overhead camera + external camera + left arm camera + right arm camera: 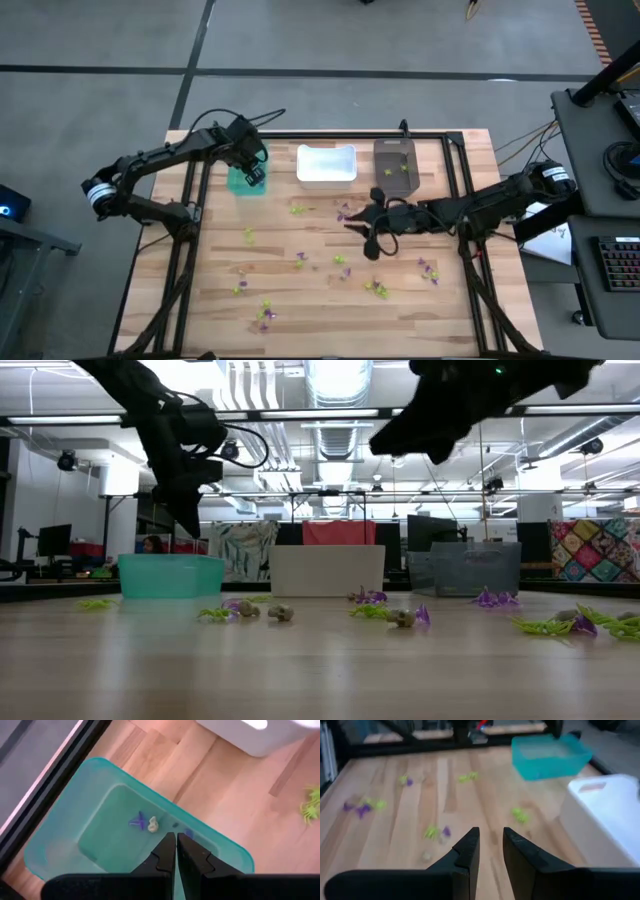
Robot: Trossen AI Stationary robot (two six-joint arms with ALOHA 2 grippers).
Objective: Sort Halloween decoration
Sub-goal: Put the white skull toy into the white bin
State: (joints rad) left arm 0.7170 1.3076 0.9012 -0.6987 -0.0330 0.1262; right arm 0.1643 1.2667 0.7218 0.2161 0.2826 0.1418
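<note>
Tiny purple, lime-green and pale plastic trinkets (300, 261) litter the pale wooden plank surface (320, 310). The left end effector (176, 838), clenched empty, hovers over the translucent teal rectangular bin (65, 845) at ten o'clock, which holds a few trinkets. The right end effector (491, 836), slightly parted and empty, hangs above centre.

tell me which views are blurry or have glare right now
Right wrist view: soft all over, the small purple and lime-green plastic trinkets smeared on the wood. Low view: bright ceiling lights flare, both arms read as silhouettes. Left wrist view: sharp on the translucent teal rectangular bin; white plastic bin blown out.
</note>
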